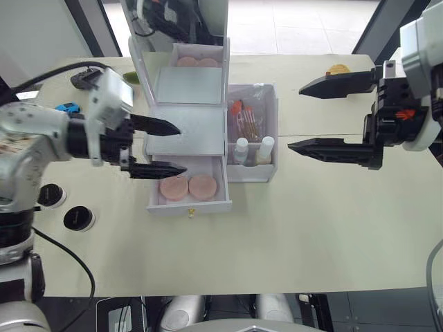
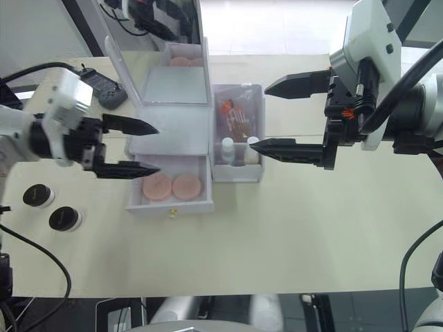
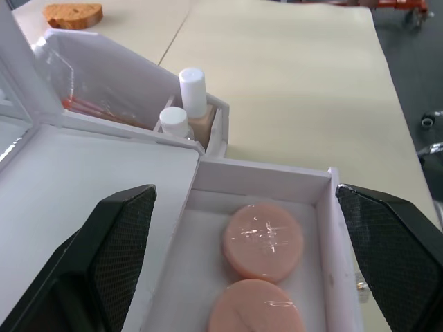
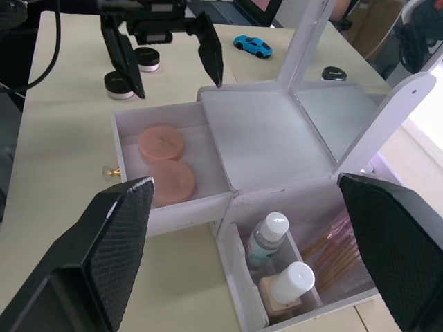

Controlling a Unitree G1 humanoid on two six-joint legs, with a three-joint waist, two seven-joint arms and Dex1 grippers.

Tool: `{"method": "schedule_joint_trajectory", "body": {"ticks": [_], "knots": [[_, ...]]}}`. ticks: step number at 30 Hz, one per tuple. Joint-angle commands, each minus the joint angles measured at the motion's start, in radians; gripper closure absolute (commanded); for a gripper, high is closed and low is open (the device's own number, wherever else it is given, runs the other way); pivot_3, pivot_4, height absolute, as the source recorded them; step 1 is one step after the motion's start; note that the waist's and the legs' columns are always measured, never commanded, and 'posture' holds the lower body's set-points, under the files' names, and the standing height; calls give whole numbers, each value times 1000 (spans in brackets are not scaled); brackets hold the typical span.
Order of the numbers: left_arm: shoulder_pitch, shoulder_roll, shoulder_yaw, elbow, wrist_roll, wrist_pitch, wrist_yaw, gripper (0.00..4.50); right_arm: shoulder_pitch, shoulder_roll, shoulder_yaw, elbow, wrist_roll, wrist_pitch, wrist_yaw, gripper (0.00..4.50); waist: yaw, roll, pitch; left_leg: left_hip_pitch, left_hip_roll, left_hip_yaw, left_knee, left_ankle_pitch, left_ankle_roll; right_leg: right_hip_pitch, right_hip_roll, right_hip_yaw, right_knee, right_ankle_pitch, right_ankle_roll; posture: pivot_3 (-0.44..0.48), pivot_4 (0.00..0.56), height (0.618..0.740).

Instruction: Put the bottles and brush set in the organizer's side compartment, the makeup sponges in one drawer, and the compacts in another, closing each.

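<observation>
While standing pulled out toward 6 o'clock from the organizer [image 1: 187, 124], lower drawer [image 1: 188, 199] lying open with gold knob [image 1: 192, 212] at its front. Holding the makeup sponges [image 1: 187, 186], two pink discs resting side by side and touching.

Hovering at 9 o'clock of that drawer, left gripper [image 1: 168, 148] with fingers spread apart, gripping nothing, one fingertip over the organizer's flat top, the other over the drawer's inside.

Sitting at 3 o'clock of the drawers, side compartment [image 1: 274, 131] carrying the bottles [image 1: 254, 149] upright in its near end, the short one beside the taller peach one, and the brush set [image 1: 248, 117] leaning behind them at 12 o'clock.

Hanging at 3 o'clock of the compartment, right gripper [image 2: 270, 117] spread wide, empty.

Lying on the table [image 1: 311, 228] at 8 o'clock of the organizer, well apart from it, the compacts [image 1: 65, 206], near each other. Possibly resting near the mirror lid [image 4: 304, 41] at 10 o'clock, blue toy car [image 4: 250, 45], partly hidden from the head views.
</observation>
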Motion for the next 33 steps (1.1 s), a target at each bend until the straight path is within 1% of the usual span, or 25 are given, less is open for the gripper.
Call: {"method": "schedule_joint_trajectory", "body": {"ticks": [1, 2, 4, 6, 7, 8, 9, 11, 12, 13, 15, 19, 24, 26, 31, 33], "knots": [[174, 27, 192, -199, -203, 94, -3, 20, -41, 27, 15, 9, -19, -32, -1, 0, -9, 0, 0, 0, 0, 0, 0, 0, 0, 0, 0, 0, 0, 0, 0, 0, 150, 740], [261, 28, 249, -236, -223, 113, 7, 20, -56, 44, 30, 14, -22, -33, -3, 0, -12, 0, 0, 0, 0, 0, 0, 0, 0, 0, 0, 0, -1, 0, 0, 0, 150, 740], [401, 10, 317, -295, -231, 113, 38, 20, -73, 74, 47, 23, -40, -38, -21, 0, -18, 1, 0, 2, 1, 0, -1, 0, 0, 0, 0, 1, -2, 0, 0, 0, 150, 740], [523, -23, 364, -342, -242, 105, 74, 414, -59, 103, 74, 28, -76, -59, -29, 0, -14, 1, 1, 3, 1, 0, -2, 0, 0, 0, 1, 2, -4, 0, 0, 0, 150, 740], [577, -45, 392, -352, -267, 113, 100, 630, -53, 115, 81, 32, -87, -68, -25, 0, -13, 1, 1, 3, 1, 0, -2, 0, 0, 1, 1, 2, -5, 0, 0, 0, 150, 740], [626, -68, 414, -357, -278, 110, 122, 934, -47, 122, 85, 37, -96, -76, -17, 0, -10, 1, 1, 3, 1, 0, -2, 0, 0, 1, 1, 3, -5, 0, 0, 0, 150, 740], [684, -93, 426, -366, -252, 84, 134, 1219, -44, 125, 89, 43, -103, -83, -5, 0, -5, 1, 1, 4, 0, 0, -2, 0, 0, 2, 1, 5, -6, 0, 0, 0, 150, 740], [794, -155, 429, -382, -169, 13, 171, 1877, -35, 122, 100, 56, -121, -96, 25, 0, 0, 1, 1, 3, 0, 0, -2, 0, 0, 3, 2, 6, -7, 0, 0, 0, 150, 740], [852, -180, 413, -406, -111, -38, 182, 2195, -36, 117, 109, 65, -130, -94, 40, 0, 2, 1, 1, 4, 0, 1, -2, 0, 0, 3, 2, 6, -7, 0, 0, 0, 150, 740], [909, -207, 398, -436, -84, -72, 185, 2543, -39, 114, 115, 74, -136, -90, 49, 0, 3, 1, 1, 4, 0, 2, -2, 0, 0, 3, 2, 7, -7, 0, 0, 0, 150, 740], [969, -268, 361, -464, -44, -123, 239, 3191, -42, 110, 115, 79, -134, -79, 65, 0, 7, 1, 1, 4, 0, 2, -2, 0, 0, 3, 1, 8, -8, 1, -1, 0, 150, 740], [1020, -361, 252, -463, 54, -215, 338, 4475, -24, 84, 105, 62, -116, -50, 96, 0, 18, 1, 1, 4, 0, 2, -3, 0, 0, 3, 1, 8, -8, 1, -1, 0, 150, 740], [998, -465, 112, -424, 168, -296, 487, 4475, 11, 50, 75, 40, -98, -27, 108, 0, 21, 1, 1, 4, 0, 3, -3, -1, 1, 3, 1, 9, -8, 1, -1, 0, 150, 740], [979, -487, 66, -405, 195, -315, 518, 4475, 20, 42, 63, 32, -88, -21, 104, 0, 21, 1, 1, 4, 0, 4, -3, -1, 1, 3, 1, 9, -8, 1, -1, 0, 150, 740], [891, -524, -7, -341, 259, -364, 598, 4475, 47, 12, 25, 19, -70, -8, 106, 0, 24, 1, 1, 4, 0, 5, -3, -1, 1, 3, 1, 9, -8, 1, -1, 0, 150, 740], [860, -542, -12, -325, 251, -369, 622, 4475, 58, 0, 11, 20, -71, -10, 112, 0, 26, 1, 1, 4, 0, 5, -3, -1, 1, 3, 2, 9, -8, 1, -1, 0, 150, 740]]}}
